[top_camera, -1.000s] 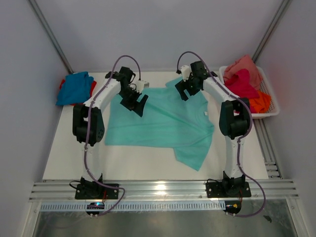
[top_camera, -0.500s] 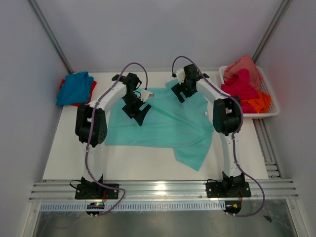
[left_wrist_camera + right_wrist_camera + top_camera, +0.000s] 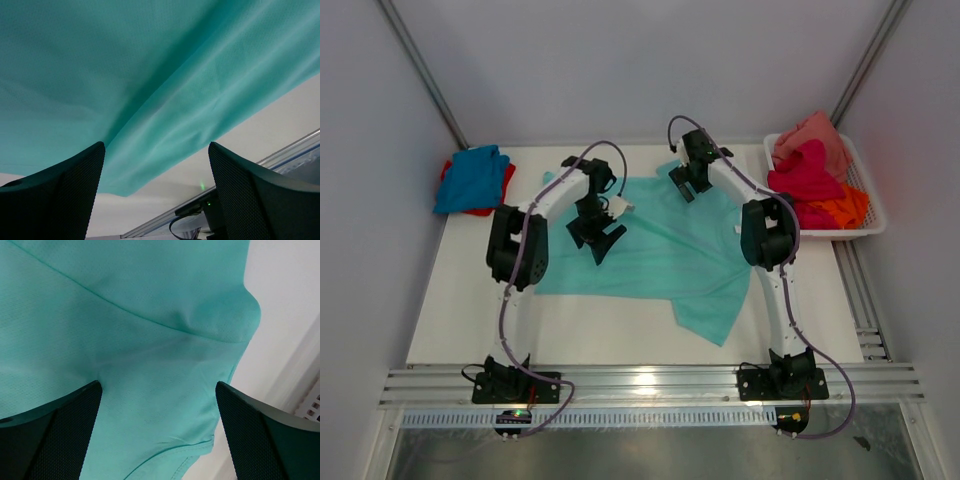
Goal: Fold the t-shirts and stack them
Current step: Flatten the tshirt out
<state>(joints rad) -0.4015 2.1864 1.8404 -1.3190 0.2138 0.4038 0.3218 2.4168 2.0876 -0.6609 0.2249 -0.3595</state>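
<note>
On the table, a rumpled mint-teal t-shirt lies spread under wide-open, empty end effectors.

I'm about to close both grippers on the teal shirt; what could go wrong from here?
The left gripper hangs open over a raised wrinkle mid-shirt, not an edge; closing may pinch only that ridge and bunch the teal shirt.
The right gripper sits open by the far sleeve; it could lift only the sleeve.
The near right corner lies skewed, so a fold now may come out uneven.

Six t-shirts, one white basket, two robot arms, one table.
</note>
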